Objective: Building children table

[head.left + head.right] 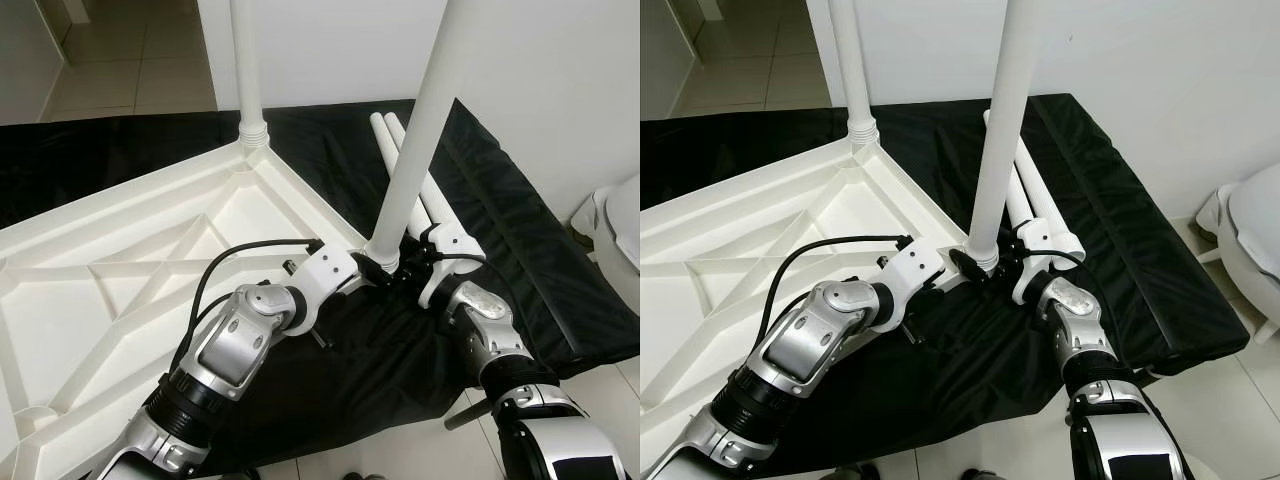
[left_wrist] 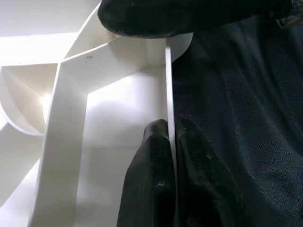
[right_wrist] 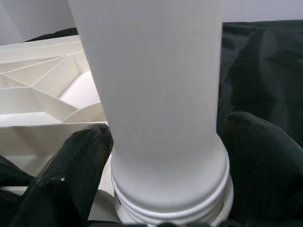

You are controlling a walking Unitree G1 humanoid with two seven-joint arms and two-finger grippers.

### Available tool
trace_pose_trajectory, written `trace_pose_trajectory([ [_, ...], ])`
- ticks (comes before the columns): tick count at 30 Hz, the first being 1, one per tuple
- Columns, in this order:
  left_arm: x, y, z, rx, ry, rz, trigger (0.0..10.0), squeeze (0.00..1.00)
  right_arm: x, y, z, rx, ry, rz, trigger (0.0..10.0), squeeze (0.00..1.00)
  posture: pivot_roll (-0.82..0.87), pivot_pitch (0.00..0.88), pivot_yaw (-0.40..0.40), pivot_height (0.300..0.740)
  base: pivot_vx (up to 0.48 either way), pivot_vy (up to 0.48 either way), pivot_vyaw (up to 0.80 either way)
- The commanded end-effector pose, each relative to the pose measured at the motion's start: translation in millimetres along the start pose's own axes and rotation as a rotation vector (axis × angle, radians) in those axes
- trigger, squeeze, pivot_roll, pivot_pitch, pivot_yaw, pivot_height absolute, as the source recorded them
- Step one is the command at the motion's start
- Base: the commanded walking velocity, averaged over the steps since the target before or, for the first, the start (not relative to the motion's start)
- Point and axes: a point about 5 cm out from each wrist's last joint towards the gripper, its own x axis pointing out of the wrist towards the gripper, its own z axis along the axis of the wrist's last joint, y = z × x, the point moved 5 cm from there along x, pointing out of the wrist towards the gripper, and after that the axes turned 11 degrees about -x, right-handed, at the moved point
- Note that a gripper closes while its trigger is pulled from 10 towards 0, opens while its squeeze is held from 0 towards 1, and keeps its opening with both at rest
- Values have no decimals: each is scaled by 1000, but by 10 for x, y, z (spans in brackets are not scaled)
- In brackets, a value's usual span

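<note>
The white table top [image 1: 130, 270] lies upside down on a black cloth [image 1: 520, 240]. One white leg [image 1: 247, 60] stands upright in its far corner. A second leg [image 1: 420, 130] stands in the near right corner socket. My left gripper [image 1: 366, 268] is shut on the table top's thin rim [image 2: 168, 85] right beside that socket. My right gripper [image 1: 405, 268] grips the base of the second leg [image 3: 156, 94], one finger [image 3: 71, 165] on each side just above the threaded collar. Two loose legs [image 1: 432, 195] lie on the cloth behind it.
A white wall [image 1: 540, 60] rises just behind the cloth. A white rounded fixture [image 1: 622, 230] stands at the far right. Tiled floor [image 1: 110, 70] shows through a doorway at the upper left and along the cloth's near edge.
</note>
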Motion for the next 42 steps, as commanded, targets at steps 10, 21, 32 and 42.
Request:
trace_pose_trajectory([
  [10,-67,-76,3,80,-24,-32,10000,0,40,-70,-34,16,23,-55,10000,0,2,88,5,740,0,0,0],
  [21,-132,-157,3,106,-41,-78,10000,0,72,-60,-54,27,30,-63,1843,0,7,93,-1,740,0,0,0],
  [32,-130,-180,49,97,-66,-83,10000,0,39,-141,-90,-20,70,-138,0,0,-1,100,-15,740,0,0,0],
  [42,-135,-178,33,92,-63,-78,10000,0,81,-54,-143,21,103,-380,0,0,-4,112,-14,740,0,0,0],
])
